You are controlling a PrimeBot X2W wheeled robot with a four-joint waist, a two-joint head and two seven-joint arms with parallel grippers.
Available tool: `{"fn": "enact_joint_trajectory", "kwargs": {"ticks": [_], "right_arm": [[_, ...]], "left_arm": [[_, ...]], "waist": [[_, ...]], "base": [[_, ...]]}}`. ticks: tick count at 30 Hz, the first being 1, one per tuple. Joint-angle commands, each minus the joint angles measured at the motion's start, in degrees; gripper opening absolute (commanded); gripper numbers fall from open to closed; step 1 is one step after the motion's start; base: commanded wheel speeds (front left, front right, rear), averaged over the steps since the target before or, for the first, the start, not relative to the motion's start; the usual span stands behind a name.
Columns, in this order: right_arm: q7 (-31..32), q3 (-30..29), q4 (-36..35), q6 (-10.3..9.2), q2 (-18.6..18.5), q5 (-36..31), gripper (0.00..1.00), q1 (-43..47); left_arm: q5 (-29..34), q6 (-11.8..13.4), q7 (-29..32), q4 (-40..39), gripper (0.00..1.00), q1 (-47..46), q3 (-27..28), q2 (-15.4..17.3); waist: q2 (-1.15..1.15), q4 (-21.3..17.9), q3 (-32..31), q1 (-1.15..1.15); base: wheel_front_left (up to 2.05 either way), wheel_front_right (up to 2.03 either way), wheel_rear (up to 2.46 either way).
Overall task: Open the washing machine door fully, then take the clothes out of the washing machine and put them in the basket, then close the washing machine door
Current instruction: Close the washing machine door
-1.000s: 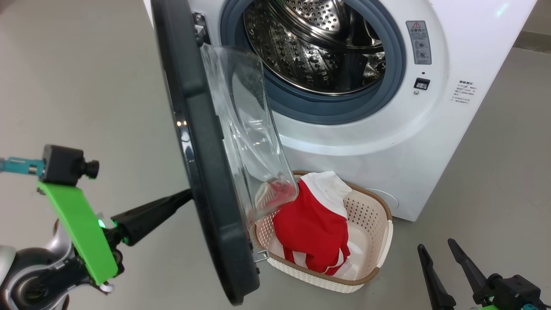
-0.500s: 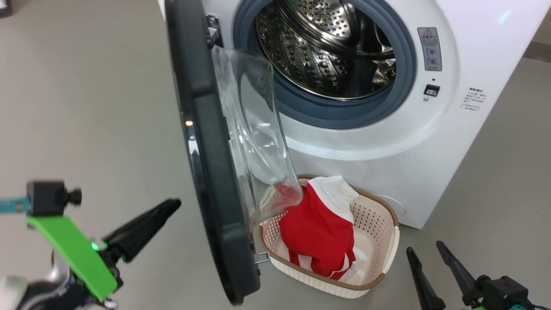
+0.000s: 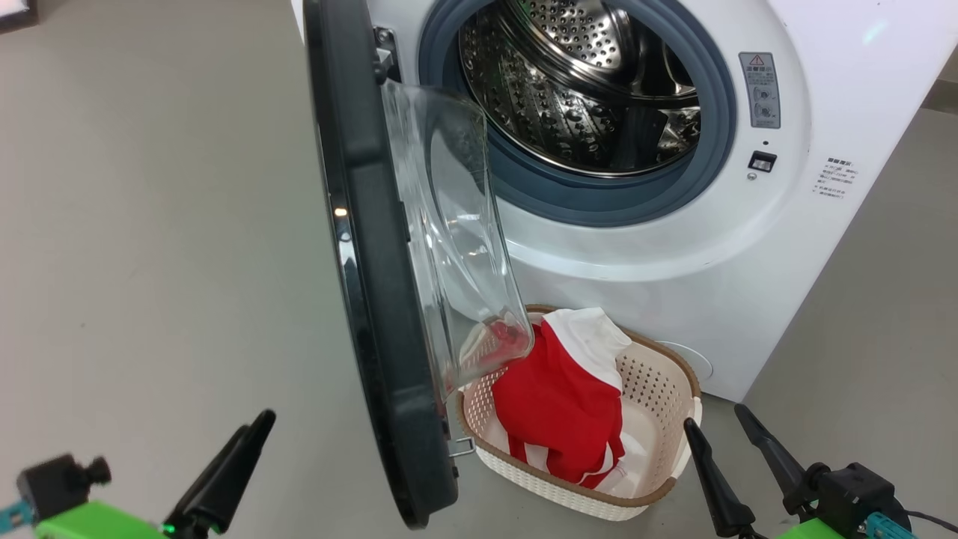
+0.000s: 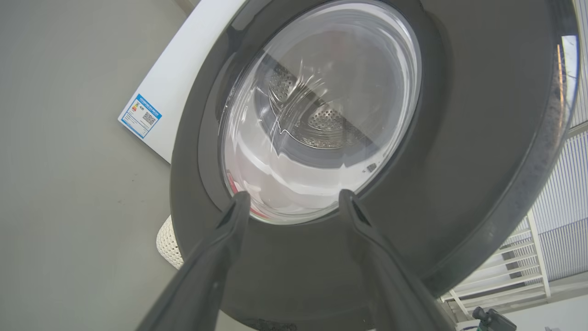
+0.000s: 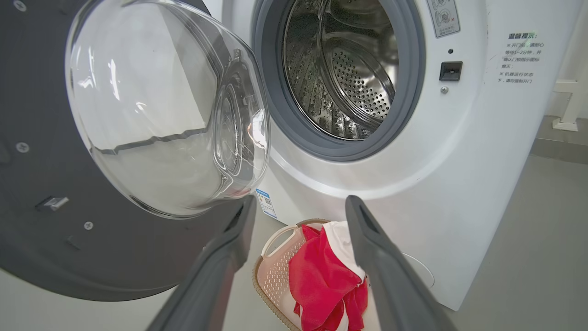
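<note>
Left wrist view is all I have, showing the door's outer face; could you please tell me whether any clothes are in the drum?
Observer: The right wrist view shows the steel drum with no clothes in the part visible.
Operator: Thank you. Where are the clothes?
Observer: The red clothes lie in the basket, which stands in front of the washing machine.
Operator: And the right gripper?
Observer: The right gripper is open and empty, close beside the basket.
</note>
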Motion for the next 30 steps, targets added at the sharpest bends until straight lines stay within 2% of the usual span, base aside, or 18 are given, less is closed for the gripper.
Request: {"fn": "enact_joint_trajectory", "kwargs": {"ticks": [1, 10, 14, 19, 21, 22, 30], "right_arm": [[-0.36, 1.42, -1.06, 0.28, -1.17, 0.06, 1.00, -2.39], [-0.36, 2.10, -0.57, 0.28, -0.97, 0.20, 1.00, -2.72], [-0.36, 1.90, -0.26, 0.28, -0.95, 0.40, 1.00, -2.87], [-0.36, 0.89, -0.21, 0.28, -0.88, 0.31, 1.00, -3.26], [-0.36, 0.54, -0.27, 0.28, -0.89, 0.28, 1.00, -3.36], [-0.36, 0.54, -0.27, 0.28, -0.89, 0.28, 1.00, -3.36], [-0.36, -0.91, -0.17, 0.28, -1.02, -0.11, 1.00, -4.07]], "left_arm": [[0.13, -0.37, -2.80, 0.25, 1.00, -0.37, 2.57, 0.95], [0.20, -0.37, -12.65, 7.22, 1.00, 3.10, 0.37, -1.75], [2.29, -0.37, -15.62, 11.98, 1.00, 3.46, -0.43, -2.37], [10.51, -0.37, -17.23, 17.98, 1.00, 2.77, -1.61, -3.71], [15.97, -0.37, -17.30, 20.03, 1.00, 2.14, 1.46, -5.27], [15.97, -0.37, -17.30, 20.03, 1.00, 2.14, 1.46, -5.27], [38.54, -0.37, -17.33, 20.03, 1.00, 3.56, 14.47, -14.91]], "waist": [[0.00, 0.06, 0.08, 0.00], [0.00, 0.11, -0.09, 0.00], [0.00, 0.05, -0.13, 0.00], [0.00, 0.03, -0.07, 0.00], [0.00, 0.16, 0.01, 0.00], [0.00, 0.16, 0.01, 0.00], [0.00, 0.13, 0.15, 0.00]], "base": [[0.00, 0.00, 0.00], [0.00, 0.00, 0.00], [0.00, 0.00, 0.00], [0.00, 0.00, 0.00], [0.00, 0.00, 0.00], [0.00, 0.00, 0.00], [0.00, 0.00, 0.00]]}}
